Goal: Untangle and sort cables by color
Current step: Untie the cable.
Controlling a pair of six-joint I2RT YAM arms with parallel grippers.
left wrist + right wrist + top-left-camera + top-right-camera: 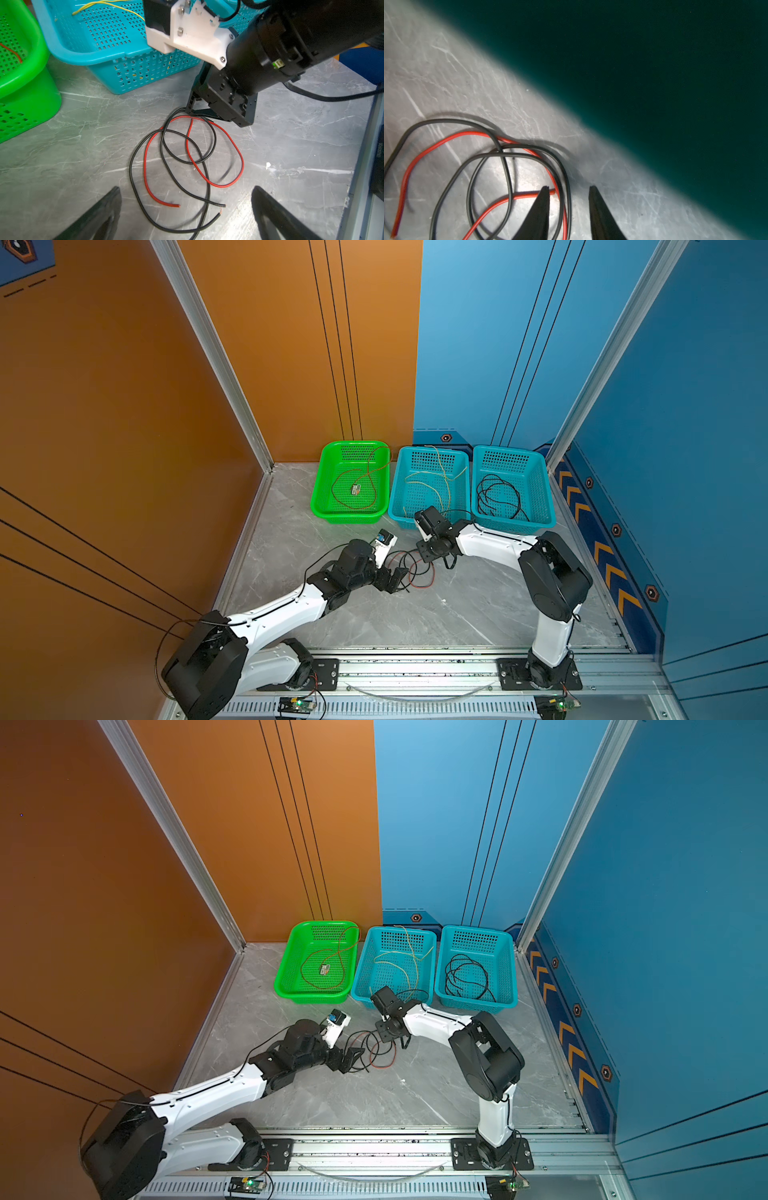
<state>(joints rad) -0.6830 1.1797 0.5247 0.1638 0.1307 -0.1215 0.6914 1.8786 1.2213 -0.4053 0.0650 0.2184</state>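
While each basket [349, 516] holds one colour, we've red-and-black cables [187, 145] left tangled lower centre on the table [457, 614]; left pincer [186, 190] wide, right pincer [569, 188] narrow around strands, gripping nothing.

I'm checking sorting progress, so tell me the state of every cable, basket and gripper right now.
Green basket: holds a looped red cable.
Middle blue basket: holds a yellow cable.
Right blue basket: holds a coiled black cable.
Loose tangle: red and black cables intertwined, unsorted.
Left gripper: open, empty.
Right gripper: partly open, closing, jaws around tangle strands.
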